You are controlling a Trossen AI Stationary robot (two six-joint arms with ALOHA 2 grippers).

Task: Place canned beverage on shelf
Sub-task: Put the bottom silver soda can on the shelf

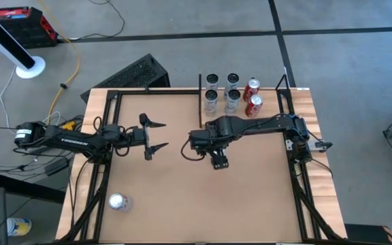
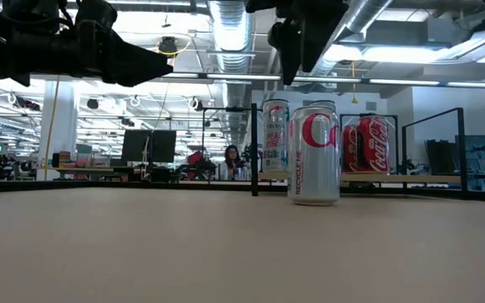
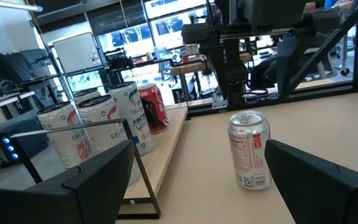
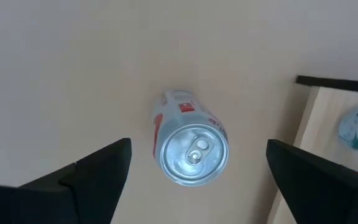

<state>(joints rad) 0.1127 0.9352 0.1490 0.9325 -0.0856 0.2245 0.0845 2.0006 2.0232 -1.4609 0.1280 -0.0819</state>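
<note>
A silver canned beverage [image 2: 314, 151] with red lettering stands upright on the brown tabletop, just in front of the shelf. My right gripper [image 2: 297, 46] hangs open straight above it, pointing down, clear of the can's top [image 4: 191, 149]. In the high view this gripper [image 1: 218, 162] hides the can. The shelf [image 1: 267, 102], a pale plank with a black rail [image 1: 200, 95] at one end, lies at the table's far edge and carries several silver and red cans [image 1: 232, 101]. My left gripper [image 1: 166, 135] waits open to the left, pointing level at the can [image 3: 250, 158].
Another silver can [image 1: 118, 201] stands near the table's front left corner. Black frame rails [image 1: 295, 136] run along the table's sides. Bare tabletop [image 1: 203, 204] lies between the two arms and the near edge.
</note>
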